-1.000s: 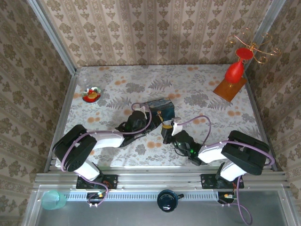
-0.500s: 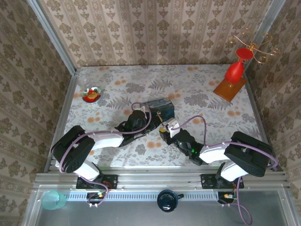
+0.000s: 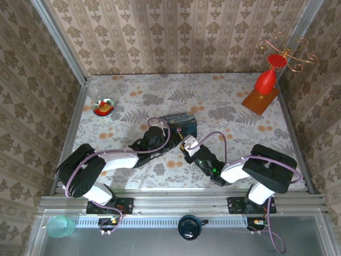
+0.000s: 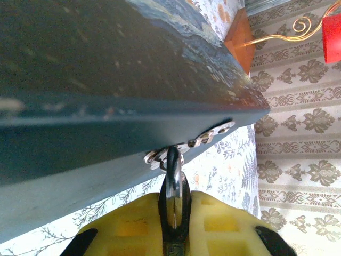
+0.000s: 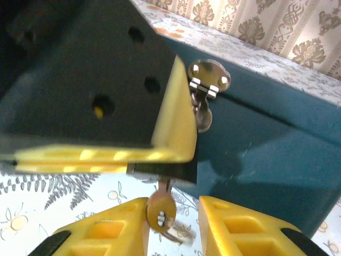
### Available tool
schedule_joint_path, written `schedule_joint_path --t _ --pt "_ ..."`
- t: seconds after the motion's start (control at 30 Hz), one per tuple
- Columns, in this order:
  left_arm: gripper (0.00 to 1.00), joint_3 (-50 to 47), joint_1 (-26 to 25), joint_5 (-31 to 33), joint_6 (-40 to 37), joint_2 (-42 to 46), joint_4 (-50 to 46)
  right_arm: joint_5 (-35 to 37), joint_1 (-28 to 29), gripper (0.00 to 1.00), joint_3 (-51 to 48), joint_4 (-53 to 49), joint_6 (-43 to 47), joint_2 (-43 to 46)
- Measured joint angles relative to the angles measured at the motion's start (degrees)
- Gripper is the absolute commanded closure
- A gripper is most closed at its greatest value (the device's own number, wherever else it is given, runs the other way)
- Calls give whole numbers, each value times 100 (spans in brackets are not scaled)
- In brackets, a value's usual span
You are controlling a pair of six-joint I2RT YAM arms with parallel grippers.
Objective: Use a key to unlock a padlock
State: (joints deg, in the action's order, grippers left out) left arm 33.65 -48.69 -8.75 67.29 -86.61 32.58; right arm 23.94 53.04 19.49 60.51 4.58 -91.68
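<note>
Clamped in left claw [image 4: 176, 230]: padlock [image 4: 175, 200], shackle toward hasp [image 4: 189, 145]; right claw [image 5: 173, 209] apart around key [image 5: 160, 214].

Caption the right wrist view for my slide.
The key stands between the right gripper's open yellow fingers, in front of the blue tin and its silver hasp.

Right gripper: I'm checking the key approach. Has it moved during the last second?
Yes. Seen from above, the right gripper has turned, close to the front of the unmoved blue tin.
</note>
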Motion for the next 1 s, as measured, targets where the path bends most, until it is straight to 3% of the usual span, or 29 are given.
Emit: schedule_joint_path --t 0.13,0.47,0.7,0.77,1.0 --pt "100 -22 -4 -2 0 0 17 2 11 72 79 13 -2 -63" --pt "100 -63 -9 87 37 11 81 -11 48 91 120 9 -212 -105" --pt "100 -74 -4 144 -4 76 61 -730 -229 99 116 -164 -1401 109" --pt "100 -74 -4 149 -33 103 11 -938 -295 97 90 -201 -1759 164" --pt "100 -79 -17 175 -341 214 -376 -1115 -328 64 -44 -627 -2369 555"
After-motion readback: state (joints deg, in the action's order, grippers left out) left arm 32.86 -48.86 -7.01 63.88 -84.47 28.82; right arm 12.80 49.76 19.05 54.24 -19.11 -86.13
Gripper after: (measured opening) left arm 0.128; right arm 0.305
